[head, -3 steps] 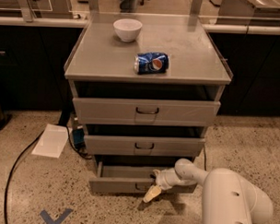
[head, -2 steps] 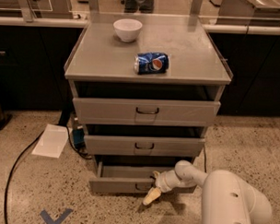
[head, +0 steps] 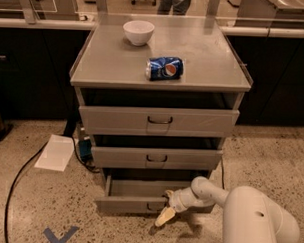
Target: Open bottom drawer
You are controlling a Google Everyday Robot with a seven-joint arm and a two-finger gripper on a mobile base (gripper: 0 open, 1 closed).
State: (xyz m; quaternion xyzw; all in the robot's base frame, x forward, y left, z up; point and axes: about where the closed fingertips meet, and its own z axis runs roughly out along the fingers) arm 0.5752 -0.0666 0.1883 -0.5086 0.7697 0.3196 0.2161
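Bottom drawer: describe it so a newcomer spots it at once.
Find the grey metal cabinet with a Pepsi can and white bowl on top. Its bottom drawer is the lowest of three, just above the floor. Alone among them it has the shortest front, shows its tray interior, and has the gripper at its front.

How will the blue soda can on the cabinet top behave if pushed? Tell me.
The soda can lies on its side on the flat cabinet top, so it would probably roll. Thin metal likely dents if squeezed. Full or empty is not visible, so weight is uncertain. The gripper is low, by the bottom drawer.
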